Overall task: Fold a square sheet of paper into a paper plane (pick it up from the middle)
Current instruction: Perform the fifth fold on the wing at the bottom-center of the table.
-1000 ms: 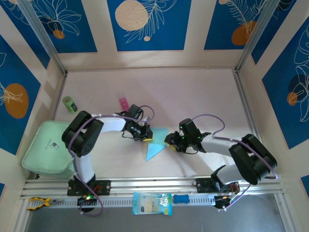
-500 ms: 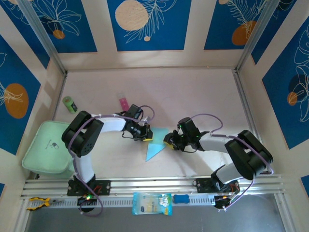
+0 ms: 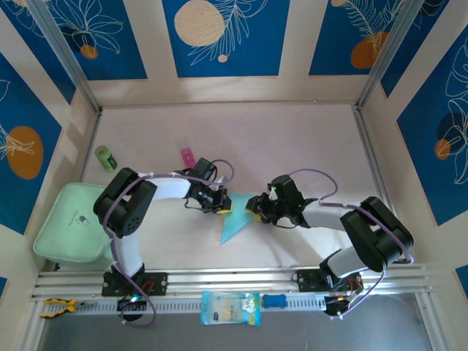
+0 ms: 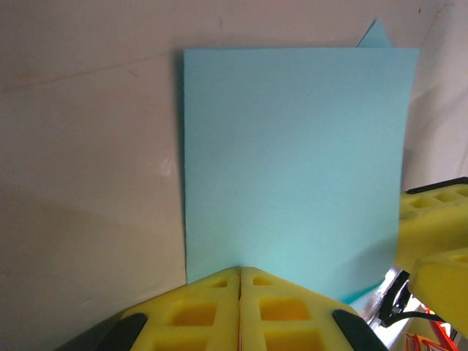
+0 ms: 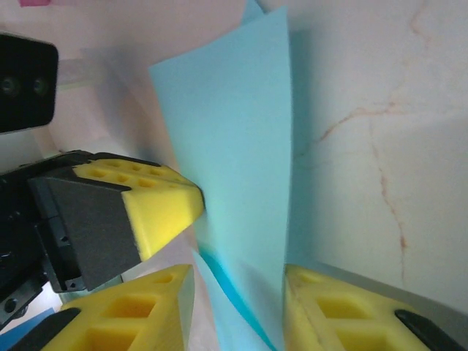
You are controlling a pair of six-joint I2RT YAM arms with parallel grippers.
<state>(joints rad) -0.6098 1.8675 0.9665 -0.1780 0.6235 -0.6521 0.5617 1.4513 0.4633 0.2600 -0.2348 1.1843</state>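
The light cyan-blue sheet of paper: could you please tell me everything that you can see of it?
The light cyan-blue sheet of paper is thin, plain and unmarked, folded: from above it looks like a triangle pointing to the near edge, and a second layer's tip peeks behind its flat face. It seems raised off the pale table, slightly curved. The yellow-fingered left end effector is shut on one edge; the right end effector straddles it with jaws apart.

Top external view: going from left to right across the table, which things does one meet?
Mint-green tray → pink block → left gripper → square sheet of paper → right gripper.
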